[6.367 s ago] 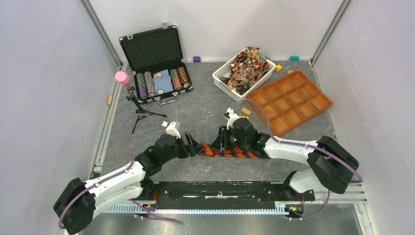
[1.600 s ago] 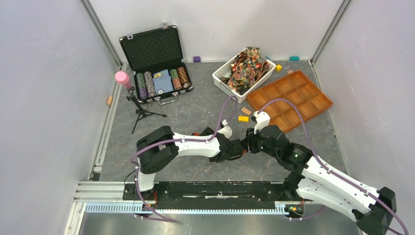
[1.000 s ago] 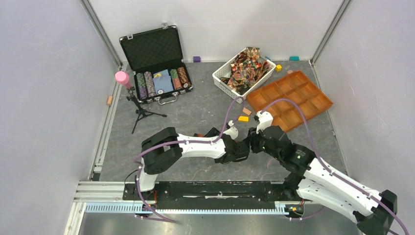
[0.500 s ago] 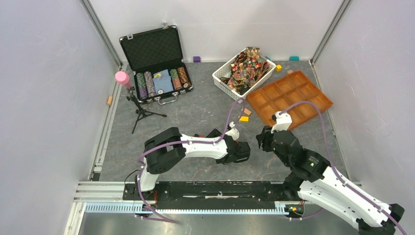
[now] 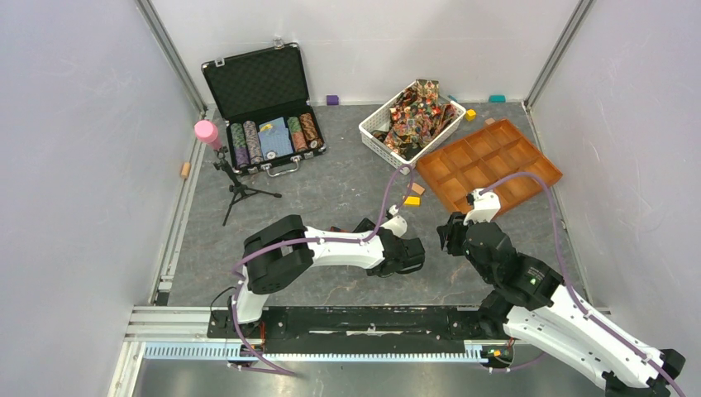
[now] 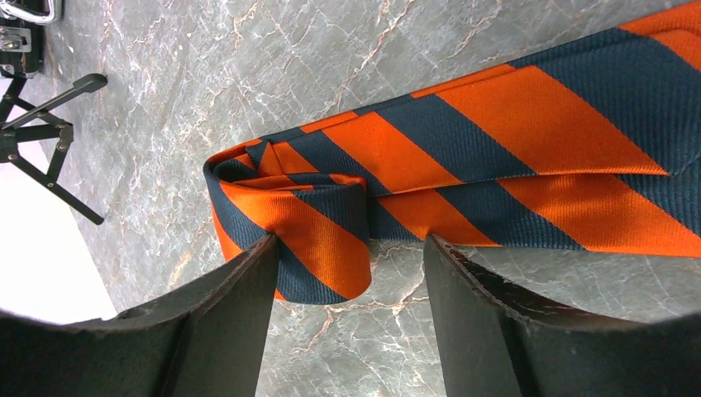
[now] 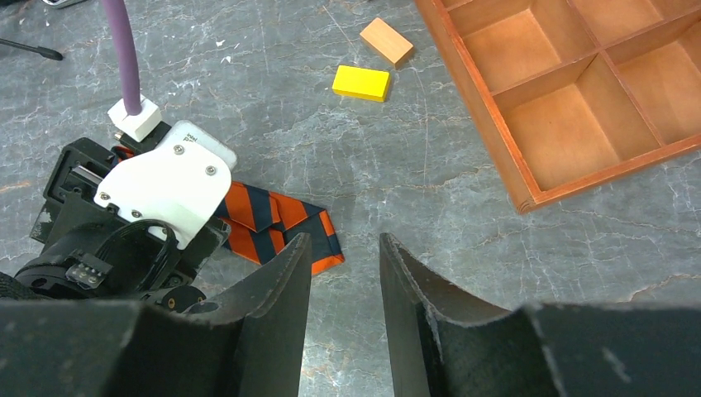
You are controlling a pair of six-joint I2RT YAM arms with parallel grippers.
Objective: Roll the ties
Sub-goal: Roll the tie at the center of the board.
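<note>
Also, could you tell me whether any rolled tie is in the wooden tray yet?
No, the compartments of the wooden tray all look bare from above, while the striped tie lies on the table.

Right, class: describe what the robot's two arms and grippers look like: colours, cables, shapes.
The left arm and right arm have white shells with black joints; a purple cable loops along each. The left gripper and right gripper each have two dark tapered fingers.

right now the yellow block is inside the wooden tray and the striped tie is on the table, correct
No. The yellow block lies on the table, outside the wooden tray; the right wrist view shows it. The striped tie is on the table.
</note>
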